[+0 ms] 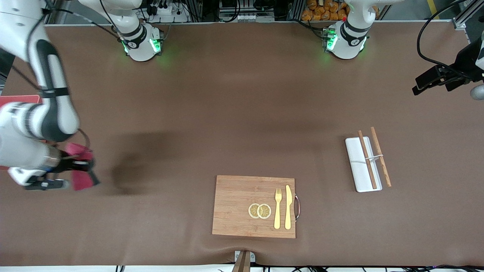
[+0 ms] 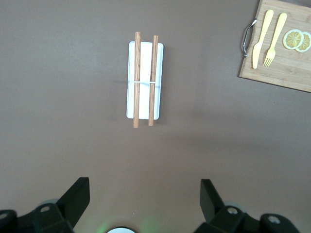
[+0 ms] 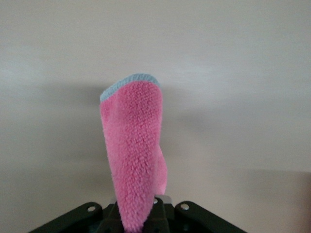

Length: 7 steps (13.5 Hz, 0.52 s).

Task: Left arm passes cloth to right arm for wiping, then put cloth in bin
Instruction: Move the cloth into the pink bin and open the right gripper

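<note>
Handover: judged done; the small dark pink fabric cloth [image 1: 81,180] is clamped in the right gripper [image 1: 77,166], hanging above the brown table [image 1: 227,113] at the right arm's end, about 9 o'clock from the wooden board [image 1: 234,206].
Wiping: I cannot tell if it is finished.
Left gripper [image 2: 145,201]: fingers spread, nothing between them; waiting high at the left arm's end, at 1 o'clock from the flat white tray [image 1: 357,166].
Salmon-pink bin [image 1: 19,99]: only a corner shows, at 11 o'clock from the cloth; contents hidden.
Tray: carries two brown wooden chopsticks [image 1: 374,156].
Board: carries lemon slices [image 1: 259,210], a yellow fork [image 1: 278,207] and a knife [image 1: 288,207].
Left to do: drop cloth in bin.
</note>
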{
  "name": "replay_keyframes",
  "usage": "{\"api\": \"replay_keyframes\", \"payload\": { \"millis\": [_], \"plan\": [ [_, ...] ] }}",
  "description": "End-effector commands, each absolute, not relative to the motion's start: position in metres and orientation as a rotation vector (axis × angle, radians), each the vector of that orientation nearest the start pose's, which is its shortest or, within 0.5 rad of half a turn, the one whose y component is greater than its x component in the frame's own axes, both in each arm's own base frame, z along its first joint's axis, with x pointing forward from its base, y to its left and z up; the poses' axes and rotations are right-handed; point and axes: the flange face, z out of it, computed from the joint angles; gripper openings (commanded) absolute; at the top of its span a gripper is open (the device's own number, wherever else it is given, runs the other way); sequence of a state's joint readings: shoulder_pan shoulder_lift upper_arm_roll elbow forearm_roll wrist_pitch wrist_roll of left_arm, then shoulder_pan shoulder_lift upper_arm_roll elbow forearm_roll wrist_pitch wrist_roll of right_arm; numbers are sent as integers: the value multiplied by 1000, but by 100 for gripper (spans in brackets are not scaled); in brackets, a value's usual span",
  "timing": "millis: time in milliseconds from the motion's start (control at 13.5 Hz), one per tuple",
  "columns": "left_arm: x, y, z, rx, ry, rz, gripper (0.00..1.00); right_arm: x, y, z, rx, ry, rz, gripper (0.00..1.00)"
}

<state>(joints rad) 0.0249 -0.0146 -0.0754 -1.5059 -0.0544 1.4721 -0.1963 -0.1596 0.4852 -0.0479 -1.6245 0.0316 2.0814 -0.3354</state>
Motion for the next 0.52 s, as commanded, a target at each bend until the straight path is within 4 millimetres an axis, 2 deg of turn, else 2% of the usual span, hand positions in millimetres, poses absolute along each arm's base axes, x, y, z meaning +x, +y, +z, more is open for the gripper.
{"api": "replay_keyframes", "payload": {
  "millis": [0, 74, 222, 370, 444],
  "plan": [
    [533, -35, 660, -3158, -188, -3, 100, 641, -230, 388, -3090, -373, 9, 0],
    [533, -35, 661, -3158, -188, -5, 100, 629, -269, 400, -3076, -427, 26, 0],
    [532, -36, 662, -3158, -186, -8, 100, 608, -326, 420, -3085, -532, -4, 0],
    [532, -36, 663, -3158, -186, -8, 100, 585, -380, 427, -3105, -612, -5, 0],
    [532, -35, 663, -3158, -188, -8, 100, 575, -405, 420, -3112, -644, 1, 0]
  ]
}}
